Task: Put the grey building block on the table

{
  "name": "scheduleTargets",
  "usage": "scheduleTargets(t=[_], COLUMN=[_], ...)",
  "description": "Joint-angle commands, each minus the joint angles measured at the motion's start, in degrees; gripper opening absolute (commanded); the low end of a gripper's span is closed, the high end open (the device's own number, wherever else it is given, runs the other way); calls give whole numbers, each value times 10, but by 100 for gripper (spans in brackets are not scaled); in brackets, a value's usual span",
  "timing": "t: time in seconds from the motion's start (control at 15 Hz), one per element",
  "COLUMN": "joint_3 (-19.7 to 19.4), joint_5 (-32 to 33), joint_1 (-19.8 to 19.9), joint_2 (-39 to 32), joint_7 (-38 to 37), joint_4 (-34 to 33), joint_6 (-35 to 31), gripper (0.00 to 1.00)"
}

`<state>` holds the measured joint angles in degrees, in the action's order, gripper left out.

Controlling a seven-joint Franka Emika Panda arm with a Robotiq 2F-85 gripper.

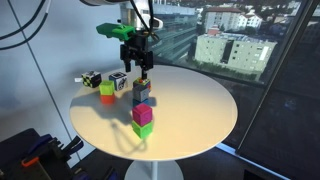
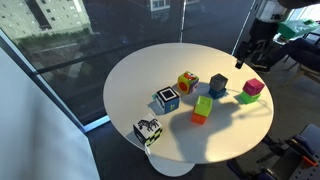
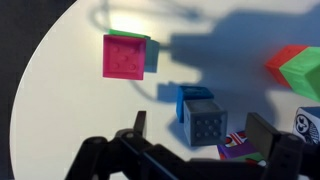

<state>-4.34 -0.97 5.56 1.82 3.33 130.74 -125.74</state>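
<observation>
Both fingers of your pincer [image 1: 141,64] stand wide apart, holding nothing, poised above the grey block [image 3: 208,123]. It sits atop a blue block [image 3: 188,97] on the worktop [image 3: 70,120]. Expect it light, rigid, smooth plastic: close on two opposite flat sides and lift straight, or you could drag the blue one along.

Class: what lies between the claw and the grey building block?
Nothing: in an exterior view the claw hangs above the grey building block with only open air between.
</observation>
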Motion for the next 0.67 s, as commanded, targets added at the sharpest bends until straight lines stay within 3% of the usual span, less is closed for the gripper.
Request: scheduleTargets(t=[0.0, 0.6], joint_3=[-3, 7], joint_5=[0, 18], joint_1=[-2, -13], joint_2=[0, -30], joint_7=[0, -25], joint_4=[-1, 5], joint_6=[1, -75], gripper=[100, 100])
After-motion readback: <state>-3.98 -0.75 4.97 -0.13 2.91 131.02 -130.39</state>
